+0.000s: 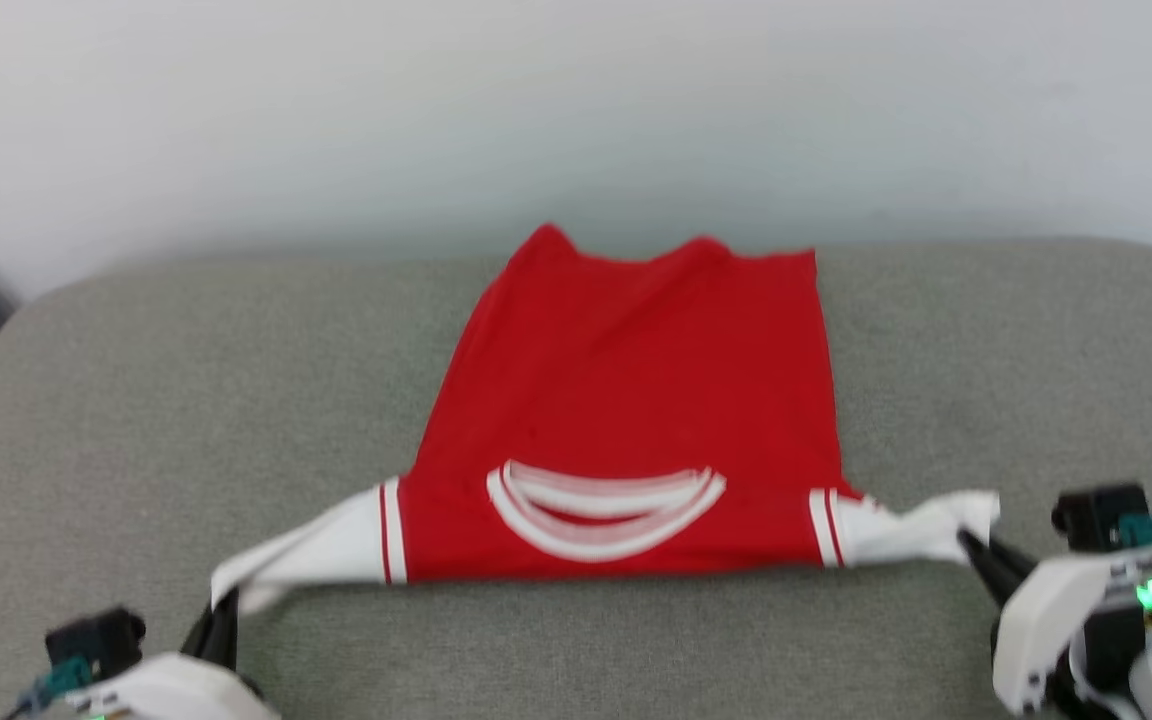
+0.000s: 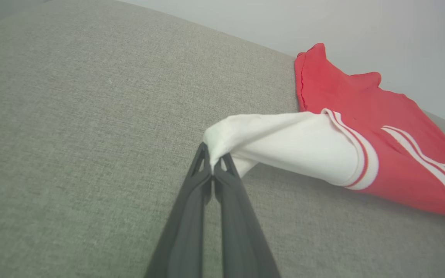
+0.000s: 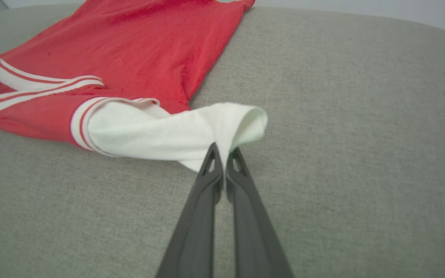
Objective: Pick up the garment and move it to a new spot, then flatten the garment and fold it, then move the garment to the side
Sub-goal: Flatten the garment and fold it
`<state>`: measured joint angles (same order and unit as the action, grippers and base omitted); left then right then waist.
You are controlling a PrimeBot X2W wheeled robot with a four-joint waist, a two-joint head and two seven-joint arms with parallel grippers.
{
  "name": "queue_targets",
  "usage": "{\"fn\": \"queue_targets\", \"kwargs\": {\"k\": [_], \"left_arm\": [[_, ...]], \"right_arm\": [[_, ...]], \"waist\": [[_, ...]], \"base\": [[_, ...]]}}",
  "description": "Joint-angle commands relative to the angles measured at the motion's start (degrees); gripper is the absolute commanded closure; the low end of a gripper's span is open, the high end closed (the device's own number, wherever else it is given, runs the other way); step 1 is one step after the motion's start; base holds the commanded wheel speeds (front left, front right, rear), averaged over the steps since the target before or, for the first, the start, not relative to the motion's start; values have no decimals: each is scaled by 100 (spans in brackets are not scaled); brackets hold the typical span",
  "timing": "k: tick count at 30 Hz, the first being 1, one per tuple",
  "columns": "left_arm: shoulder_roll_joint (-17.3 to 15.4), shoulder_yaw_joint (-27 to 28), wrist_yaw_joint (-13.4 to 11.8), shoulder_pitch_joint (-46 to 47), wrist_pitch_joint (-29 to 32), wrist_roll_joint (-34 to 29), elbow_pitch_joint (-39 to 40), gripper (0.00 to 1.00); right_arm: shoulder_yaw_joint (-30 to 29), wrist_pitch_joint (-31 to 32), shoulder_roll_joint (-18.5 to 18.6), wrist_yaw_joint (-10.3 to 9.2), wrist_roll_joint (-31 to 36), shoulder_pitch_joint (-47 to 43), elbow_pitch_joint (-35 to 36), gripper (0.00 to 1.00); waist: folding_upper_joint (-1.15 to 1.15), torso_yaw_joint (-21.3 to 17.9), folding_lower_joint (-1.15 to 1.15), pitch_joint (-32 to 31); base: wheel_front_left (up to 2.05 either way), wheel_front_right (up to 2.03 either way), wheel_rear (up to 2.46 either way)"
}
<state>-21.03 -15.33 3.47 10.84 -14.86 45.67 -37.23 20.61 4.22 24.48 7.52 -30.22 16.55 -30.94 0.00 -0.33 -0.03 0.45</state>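
Garment (image 1: pixel 626 400) held taut sideways between clamped left pincer (image 1: pixel 224 600) and right pincer (image 1: pixel 966 542).

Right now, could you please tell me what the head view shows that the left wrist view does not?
Head view: the right hand shut on the white right sleeve, and the garment's whole outline with both sleeves pulled outward. Left wrist view: up close, the left hand pinching the bunched end of the left sleeve. Both: the red garment spread on the grey cushion.
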Motion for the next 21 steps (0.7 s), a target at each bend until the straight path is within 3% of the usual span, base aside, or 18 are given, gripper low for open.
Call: {"fn": "queue_targets", "kwargs": {"k": [1, 11, 12, 13, 14, 21], "left_arm": [[-73, 24, -120, -405, 36, 46, 282, 100], [-318, 5, -811, -1992, 302, 7, 1736, 100], [-345, 9, -882, -2122, 333, 3, 1902, 100], [-372, 13, -946, -2226, 344, -15, 2055, 100], [-380, 22, -1011, -2318, 351, -25, 2196, 100], [-416, 21, -1306, -2512, 327, -153, 2982, 100]], "right_arm": [[-154, 125, 14, -7, -37, -439, 238, 100], [-854, 554, -183, -8, 324, -2283, 1012, 100], [-929, 581, -219, -7, 402, -2439, 1074, 70], [-973, 627, -267, -7, 452, -2592, 1143, 30], [-1028, 688, -329, -7, 457, -2721, 1201, 0], [-1722, 809, -546, -5, 417, -2870, 1924, 0]], "waist": [[0, 37, 3, -277], [0, 113, 3, -381], [0, 127, 3, -378], [0, 150, 3, -370], [0, 171, 3, -362], [0, 354, 3, -273]], "base": [[0, 0, 0], [0, 0, 0], [0, 0, 0], [0, 0, 0], [0, 0, 0], [0, 0, 0]]}}
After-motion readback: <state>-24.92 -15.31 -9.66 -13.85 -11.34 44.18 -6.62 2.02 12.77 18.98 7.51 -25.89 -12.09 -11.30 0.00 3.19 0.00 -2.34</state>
